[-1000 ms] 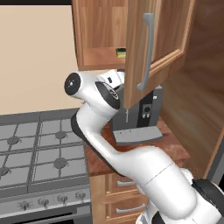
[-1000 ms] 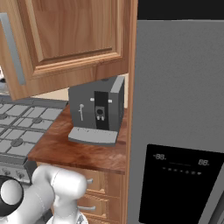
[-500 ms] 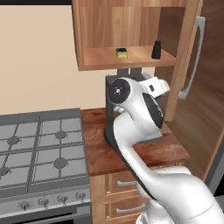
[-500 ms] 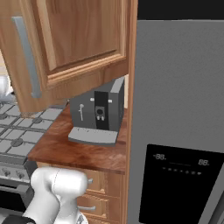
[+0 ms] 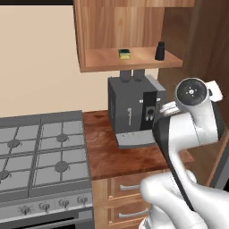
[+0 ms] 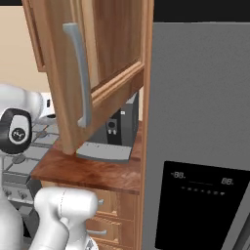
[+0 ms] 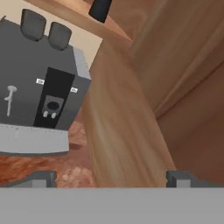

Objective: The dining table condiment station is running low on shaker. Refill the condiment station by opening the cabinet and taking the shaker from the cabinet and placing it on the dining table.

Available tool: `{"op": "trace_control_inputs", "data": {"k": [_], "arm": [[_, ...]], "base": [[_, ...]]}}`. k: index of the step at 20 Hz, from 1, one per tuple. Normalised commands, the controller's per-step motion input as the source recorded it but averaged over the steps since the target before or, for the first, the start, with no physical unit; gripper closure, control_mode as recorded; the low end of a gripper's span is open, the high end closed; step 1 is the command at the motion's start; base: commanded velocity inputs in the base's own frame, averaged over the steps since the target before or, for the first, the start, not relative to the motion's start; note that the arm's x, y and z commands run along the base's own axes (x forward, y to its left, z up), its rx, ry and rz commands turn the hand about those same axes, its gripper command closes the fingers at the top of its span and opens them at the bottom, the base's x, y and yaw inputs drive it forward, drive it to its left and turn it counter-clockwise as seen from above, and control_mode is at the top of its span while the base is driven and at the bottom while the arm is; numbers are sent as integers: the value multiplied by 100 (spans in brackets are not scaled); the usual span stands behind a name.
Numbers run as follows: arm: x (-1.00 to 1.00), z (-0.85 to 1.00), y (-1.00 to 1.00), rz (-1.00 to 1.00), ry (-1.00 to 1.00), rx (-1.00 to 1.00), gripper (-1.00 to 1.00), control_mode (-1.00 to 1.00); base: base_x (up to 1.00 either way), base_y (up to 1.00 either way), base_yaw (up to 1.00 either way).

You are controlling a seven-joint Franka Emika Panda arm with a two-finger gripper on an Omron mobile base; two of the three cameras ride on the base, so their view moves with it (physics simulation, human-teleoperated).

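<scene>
The cabinet [image 5: 129,27] hangs open above the counter. Its door [image 6: 105,53], with a long silver bar handle [image 6: 80,78], is swung far out. On the shelf a small black shaker [image 5: 159,50] stands at the right end; it also sits at the top of the hand view as the shaker [image 7: 100,9]. My gripper [image 7: 111,178] is open, well below the shelf. The wooden side panel beside the counter shows farther off between its two finger tips, which do not clamp it. The dining table and the condiment station are out of view.
A yellow-green sponge [image 5: 125,54] lies on the shelf left of the shaker. A grey coffee machine [image 5: 134,107] stands on the reddish counter [image 5: 112,156] under the cabinet. A gas stove [image 5: 40,152] is to the left, a tall grey fridge [image 6: 200,132] to the right.
The cabinet door has swung from partly open to wide open. My arm has swept from the left of the door across to the right, in front of the coffee machine.
</scene>
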Motion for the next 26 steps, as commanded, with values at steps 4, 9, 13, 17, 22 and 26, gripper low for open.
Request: {"op": "trace_control_inputs", "data": {"k": [4,9,13,17,22,26], "arm": [[-17,33,-100,0,0,12,-100,-100],[-19,31,-83,0,-1,8,-100,-100],[-4,7,1,0,-5,0,-100,-100],[27,0,70,0,-2,0,-100,-100],[43,0,98,0,-11,0,-100,-100],[43,0,100,0,-13,2,-100,-100]], "base": [[0,0,0],[0,0,0],[0,0,0],[0,0,0],[0,0,0],[0,0,0]]}}
